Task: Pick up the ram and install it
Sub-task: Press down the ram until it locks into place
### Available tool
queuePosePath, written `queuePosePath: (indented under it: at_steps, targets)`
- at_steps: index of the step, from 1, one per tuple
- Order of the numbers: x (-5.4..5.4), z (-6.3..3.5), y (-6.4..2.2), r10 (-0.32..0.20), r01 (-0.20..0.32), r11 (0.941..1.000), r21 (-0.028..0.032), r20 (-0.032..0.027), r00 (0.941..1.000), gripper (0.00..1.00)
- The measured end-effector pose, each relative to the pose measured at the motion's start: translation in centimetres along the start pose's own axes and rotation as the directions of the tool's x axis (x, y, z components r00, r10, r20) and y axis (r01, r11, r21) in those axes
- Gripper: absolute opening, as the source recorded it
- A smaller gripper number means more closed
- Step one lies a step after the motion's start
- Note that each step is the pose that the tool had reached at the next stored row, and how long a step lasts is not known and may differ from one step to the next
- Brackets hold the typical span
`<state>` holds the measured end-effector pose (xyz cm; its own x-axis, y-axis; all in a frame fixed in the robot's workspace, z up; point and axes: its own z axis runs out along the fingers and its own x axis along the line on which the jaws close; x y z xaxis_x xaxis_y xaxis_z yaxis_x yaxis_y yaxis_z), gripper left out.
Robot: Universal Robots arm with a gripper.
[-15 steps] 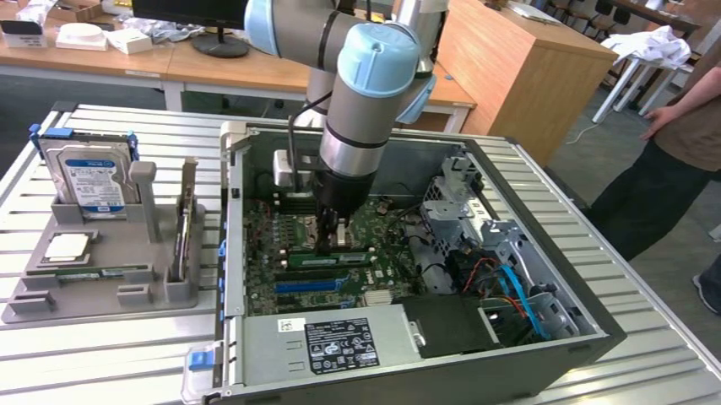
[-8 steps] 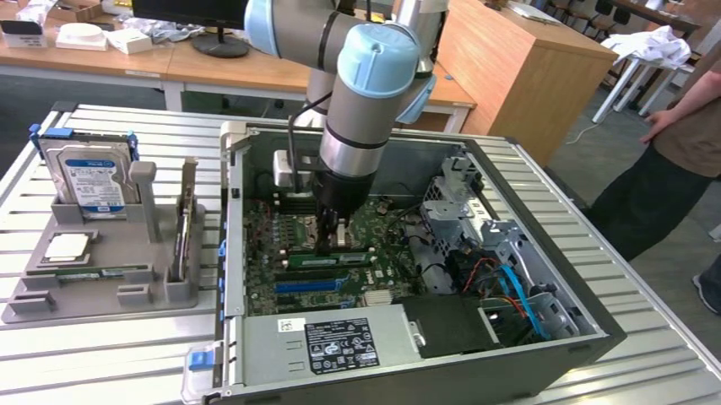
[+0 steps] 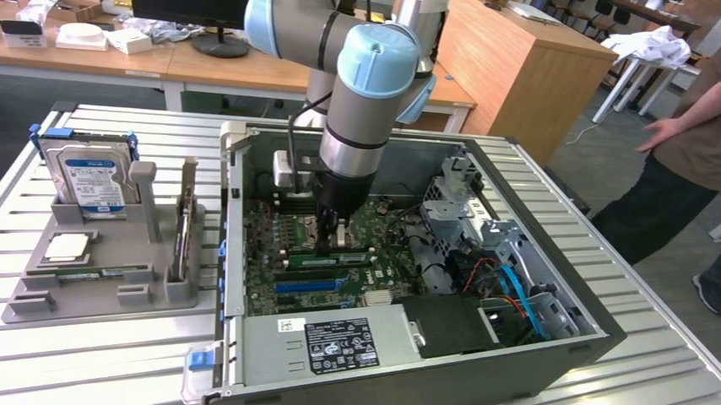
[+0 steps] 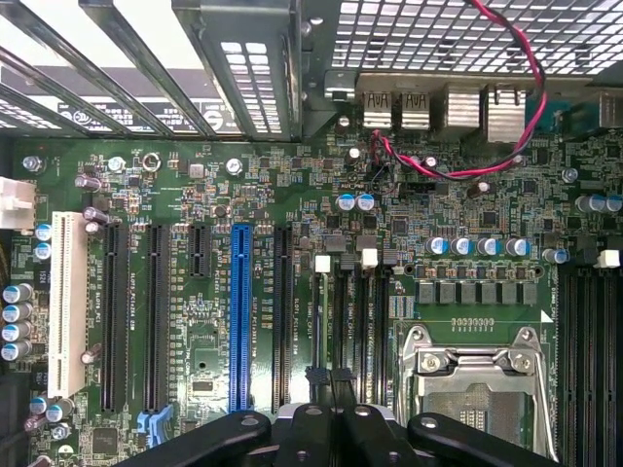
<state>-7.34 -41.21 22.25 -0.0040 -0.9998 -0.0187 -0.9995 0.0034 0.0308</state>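
End effector (image 3: 329,245): black, on a grey and pale-blue arm (image 3: 372,93), lowered into the open computer case (image 3: 586,329); jaws closed, fingertips down at the ram (image 3: 329,259), which stands seated on edge in a memory slot of the motherboard (image 3: 304,291). Whether the fingers pinch the stick or only press on it cannot be told. Ram: long, narrow green board, upper edge showing, lying across the board just beside the processor socket (image 3: 295,224). In the wrist view the closed fingertips (image 4: 331,428) sit over the memory slots (image 4: 355,331) between the blue expansion slot (image 4: 240,311) and the metal socket frame (image 4: 474,375); a white slot (image 4: 66,292) lies further off, a red-and-black wire (image 4: 506,117) loops near the rear ports. Case contents, outward: motherboard, drive cage (image 3: 457,198), blue cables (image 3: 518,291), power supply (image 3: 327,342) with a black label, text too small to read. On the slatted metal worktop (image 3: 101,371), to the exterior view's left of the case, a grey holder tray (image 3: 79,295) carries a hard drive (image 3: 90,181) with a blue-and-white label, standing upright; a second ram stick (image 3: 182,224) on edge in its groove; a square silver processor chip (image 3: 67,246) lying flat. A person (image 3: 676,186) stands at the exterior view's right edge.
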Motion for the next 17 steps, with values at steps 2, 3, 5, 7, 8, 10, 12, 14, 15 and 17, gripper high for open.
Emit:
queuePosePath:
  at_steps: [2, 3, 5, 7, 8, 10, 12, 14, 15, 17]
  targets:
    - [0.0, 0.05, 0.00, 0.000, 0.000, 1.0000, -0.0001, -0.0003, 1.0000, 0.10]
    - [0.0, 0.05, 0.00, 0.000, 0.000, 1.0000, -0.0001, -0.0003, 1.0000, 0.10]
    - [0.0, 0.06, 0.00, 0.000, 0.000, 1.0000, -0.0001, -0.0003, 1.0000, 0.10]
    - [0.0, 0.07, 0.00, 0.000, 0.000, 1.0000, 0.0000, -0.0001, 1.0000, 0.10]
    - [0.0, 0.07, 0.00, 0.000, 0.000, 1.0000, 0.0000, 0.0000, 1.0000, 0.10]
    - [0.0, 0.01, 0.00, 0.000, 0.000, 1.0000, 0.0002, 0.0006, 1.0000, 0.10]
    - [0.0, -0.16, -0.01, 0.000, 0.000, 1.0000, 0.0012, 0.0018, 1.0000, 0.10]
    - [0.0, -0.55, 0.01, 0.000, 0.000, 1.0000, 0.0001, 0.0002, 1.0000, 0.10]
    - [0.0, -0.73, 0.02, 0.000, 0.000, 1.0000, 0.0002, 0.0003, 1.0000, 0.10]
    - [0.0, -1.15, 0.03, 0.000, 0.000, 1.0000, 0.0001, 0.0000, 1.0000, 0.10]
